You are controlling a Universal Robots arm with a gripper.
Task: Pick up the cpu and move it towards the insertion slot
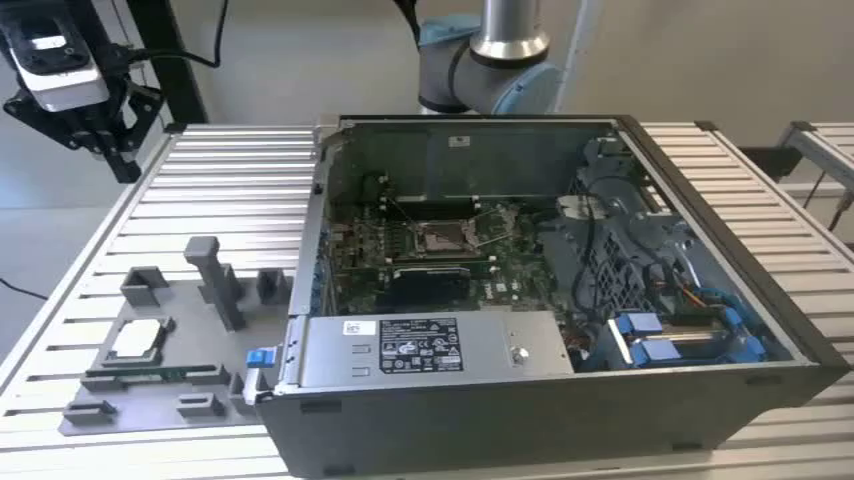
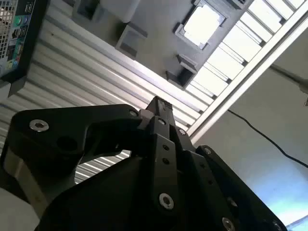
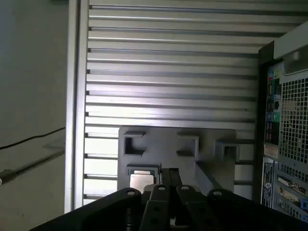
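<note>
The cpu point(image 1: 138, 340) lies flat, silver top up, in a square pocket of a grey fixture tray point(image 1: 214, 352) that sits just outside the open computer case point(image 1: 561, 400), off the case wall on the exterior view's left. Nothing touches the chip. It shows in both wrist views too, as a bright square in the second wrist view point(image 2: 201, 24) and as a pale square just past the fingertips in the first wrist view point(image 3: 142, 181). A thin green memory stick point(image 1: 147, 374) rests in the same tray, just beside the chip and equally outside the case. The insertion slot point(image 1: 441, 236) is inside the case, on the green board at its floor, a square metal frame with a brownish centre and thin wire levers, uncovered and unoccupied. The gripper point(image 2: 158, 101) hangs above the slatted table point(image 1: 227, 190), outside the case and well apart from it, beyond the case's far corner on the exterior view's left and well above the tray. Its black fingers point(image 3: 161, 175) are drawn together to a narrow point and carry nothing. The arm's base point(image 1: 487, 60) stands behind the far wall of the case.
</note>
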